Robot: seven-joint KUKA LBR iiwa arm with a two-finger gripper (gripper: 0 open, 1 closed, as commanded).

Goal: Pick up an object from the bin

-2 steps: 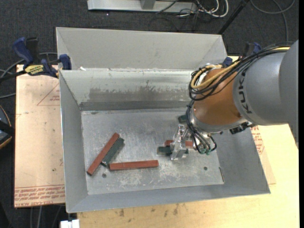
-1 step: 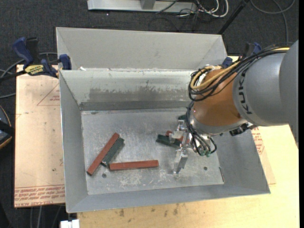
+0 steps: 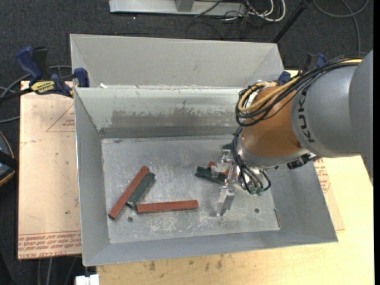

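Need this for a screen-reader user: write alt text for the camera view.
The arm's gripper hangs low over the floor of a grey metal bin, right of centre. To its left lie a level reddish-brown bar and a slanted reddish-brown bar beside a dark green bar.

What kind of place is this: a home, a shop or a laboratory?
Most likely a robotics laboratory: a KUKA arm reaches into a grey metal bin with a few loose bars, and cables lie on the dark carpet around it.
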